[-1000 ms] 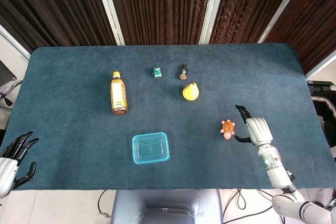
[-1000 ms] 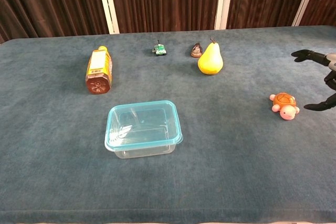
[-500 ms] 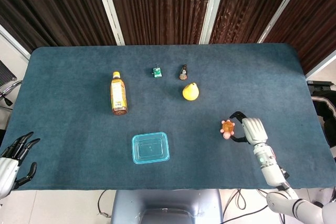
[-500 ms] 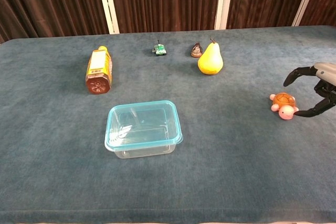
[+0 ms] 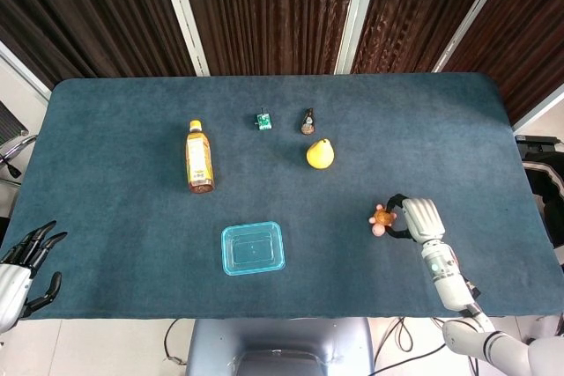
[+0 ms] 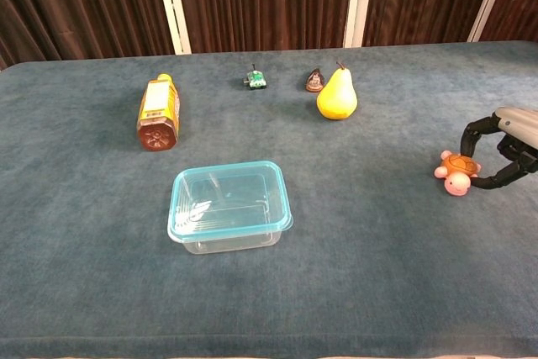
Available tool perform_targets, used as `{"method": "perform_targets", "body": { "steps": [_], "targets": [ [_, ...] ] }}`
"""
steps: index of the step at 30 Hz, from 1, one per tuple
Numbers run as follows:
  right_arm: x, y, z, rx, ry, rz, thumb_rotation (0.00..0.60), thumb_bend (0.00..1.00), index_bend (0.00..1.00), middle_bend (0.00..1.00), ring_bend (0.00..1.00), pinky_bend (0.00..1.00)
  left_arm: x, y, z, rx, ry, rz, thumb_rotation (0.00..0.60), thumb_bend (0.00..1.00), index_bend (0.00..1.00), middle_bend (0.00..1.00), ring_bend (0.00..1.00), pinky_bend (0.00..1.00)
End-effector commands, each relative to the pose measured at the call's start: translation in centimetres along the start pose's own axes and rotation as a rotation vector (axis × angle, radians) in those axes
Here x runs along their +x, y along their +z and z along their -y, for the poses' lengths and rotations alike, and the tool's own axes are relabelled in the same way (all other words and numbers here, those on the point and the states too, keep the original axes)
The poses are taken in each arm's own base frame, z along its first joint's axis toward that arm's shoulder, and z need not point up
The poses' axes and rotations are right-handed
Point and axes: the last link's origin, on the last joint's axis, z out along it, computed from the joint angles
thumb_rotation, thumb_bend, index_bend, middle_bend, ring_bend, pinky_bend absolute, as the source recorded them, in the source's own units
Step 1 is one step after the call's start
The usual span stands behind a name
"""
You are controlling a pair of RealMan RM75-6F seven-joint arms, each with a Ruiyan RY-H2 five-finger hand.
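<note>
A small orange and pink turtle toy (image 5: 382, 217) (image 6: 456, 174) lies on the blue table cloth at the right front. My right hand (image 5: 420, 217) (image 6: 508, 145) reaches in from the right, and its black fingertips (image 6: 467, 135) curl round the turtle and touch it on the far and near sides. My left hand (image 5: 22, 266) hangs off the table's front left corner with its fingers spread, holding nothing. The chest view does not show it.
A clear teal-lidded container (image 5: 226, 249) (image 6: 174, 208) sits closed at the front centre. A tea bottle (image 5: 199, 158) (image 6: 158, 111) lies on its side at the left. A yellow pear (image 5: 320, 153) (image 6: 337, 96), a small green toy (image 5: 263, 121) (image 6: 257, 81) and a small dark object (image 5: 307, 121) (image 6: 313, 81) stand further back.
My right hand moved left to the turtle and its spread fingers curled in until they touch it on both sides. The turtle shifted slightly. The left hand stayed put.
</note>
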Motion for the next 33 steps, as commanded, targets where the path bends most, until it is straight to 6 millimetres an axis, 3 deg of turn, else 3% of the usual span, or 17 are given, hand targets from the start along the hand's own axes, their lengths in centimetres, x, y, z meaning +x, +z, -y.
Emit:
{"method": "perform_targets", "body": {
  "steps": [1,5,13,19,21,23,28,31,33],
  "targets": [
    [0.0,0.0,-0.1,0.005,-0.001,-0.012,0.600,0.86,0.83,0.66,1.00,0.95,0.0,-0.1,0.0,0.001,0.000,0.000,0.600,0.53,0.15,0.04,0.09,0.26],
    [-0.1,-0.1,-0.3,0.008,-0.010,-0.017,0.600,1.00,0.87,0.69,1.00,0.95,0.0,0.1,0.0,0.002,0.001,0.001,0.600,0.53,0.15,0.04,0.09,0.26],
    [0.0,-0.3,-0.4,0.024,-0.024,-0.047,0.600,1.00,0.86,0.78,1.00,0.96,-0.1,0.1,-0.1,0.000,0.003,0.002,0.600,0.53,0.15,0.04,0.09,0.26],
    [0.0,-0.5,-0.4,0.034,-0.019,-0.058,0.600,1.00,0.85,0.78,1.00,0.97,0.0,0.1,-0.1,0.000,0.003,0.002,0.600,0.53,0.15,0.04,0.09,0.26],
    [0.2,-0.7,-0.4,0.051,0.006,-0.065,0.600,1.00,0.78,0.73,1.00,0.97,0.0,-0.1,-0.1,0.001,0.004,0.002,0.600,0.53,0.15,0.04,0.09,0.26],
    [0.2,-1.4,-0.7,0.064,0.035,-0.036,0.600,0.92,0.64,0.63,1.00,0.96,-0.1,-0.1,-0.1,-0.002,0.007,0.005,0.600,0.53,0.15,0.04,0.09,0.26],
    [0.7,-2.6,-1.2,0.052,0.023,0.020,0.600,0.38,0.27,0.39,1.00,0.89,-0.2,0.0,-0.2,-0.002,0.010,0.006,0.600,0.53,0.15,0.04,0.09,0.26],
    [1.2,-3.6,-1.5,0.041,0.010,0.050,0.600,0.20,0.03,0.32,0.98,0.85,-0.2,0.0,-0.2,-0.002,0.013,0.008,0.600,0.53,0.15,0.04,0.09,0.26],
    [1.6,-4.4,-1.5,0.035,0.005,0.065,0.600,0.14,0.00,0.29,0.97,0.84,-0.3,0.0,-0.2,-0.003,0.014,0.010,0.600,0.53,0.15,0.04,0.10,0.26]
  ]
}}
